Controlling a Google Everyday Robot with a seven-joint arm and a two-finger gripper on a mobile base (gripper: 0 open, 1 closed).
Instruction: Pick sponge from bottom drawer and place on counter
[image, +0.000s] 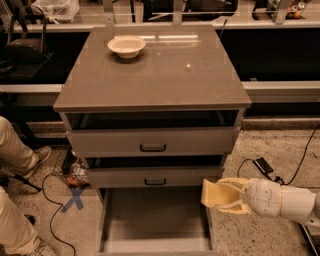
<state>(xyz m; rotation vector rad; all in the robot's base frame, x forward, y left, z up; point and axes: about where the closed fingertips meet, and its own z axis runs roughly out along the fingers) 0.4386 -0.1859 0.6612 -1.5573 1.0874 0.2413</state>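
The bottom drawer is pulled out, and its grey floor shows nothing on it. My gripper hangs over the drawer's right wall, just below the middle drawer's right end. It is shut on the pale yellow-tan sponge, which it holds in the air. The counter is the glossy grey-brown top of the cabinet, above and behind the gripper.
A cream bowl stands at the counter's back left. The two upper drawers are slightly open. A person's legs and black cables are on the floor at the left. More cables and a black box lie at the right.
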